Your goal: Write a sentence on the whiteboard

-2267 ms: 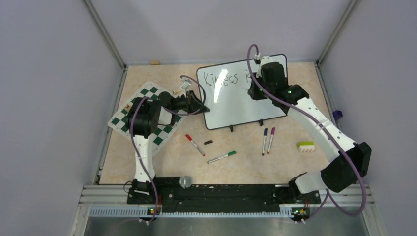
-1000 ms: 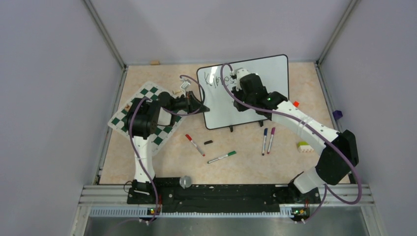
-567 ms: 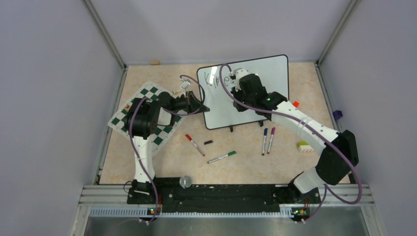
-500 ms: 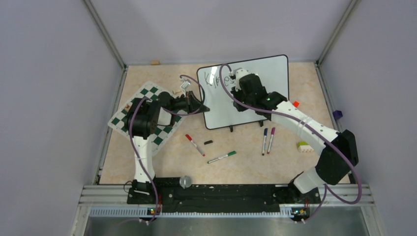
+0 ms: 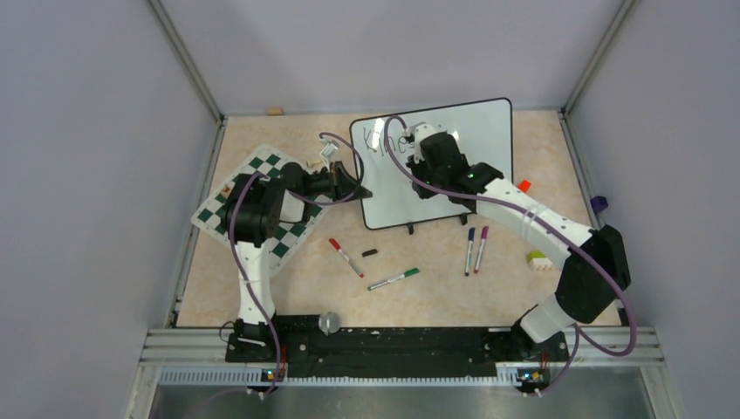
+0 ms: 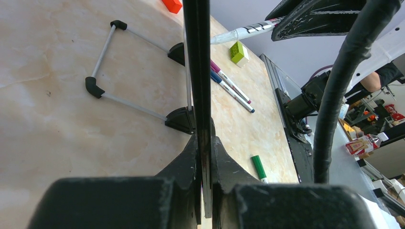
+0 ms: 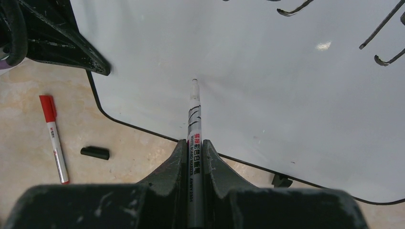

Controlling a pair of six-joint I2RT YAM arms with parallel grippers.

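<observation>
Your whiteboard [image 5: 484, 131] sits at the far middle of the worktop [image 5: 305, 279], just right of the chess mat [image 5: 262, 188]. It is propped on its little feet with the writing face tipped up toward you. Its long axis runs left to right across the worktop, the right end angled slightly farther away. Your left claw [image 6: 204, 143] is clenched on the board's left edge, and that's the right place to hold it. By the look of it the panel is stiff and light, and that glossy face gives no purchase, so the thin black frame is the part to pinch. Without that hold I'd expect pen pressure to skid it or rock it back on the stand. Your right claw [image 7: 193, 148] is clamped around the barrel of a black marker [image 7: 194, 119], nib pointing straight out toward the blank white below the first strokes of the sentence [image 5: 380, 142]. Whether the nib touches the surface, I can't tell from here. Go light on that nib, because the board looks likely to flex or slide before the marker gives.
</observation>
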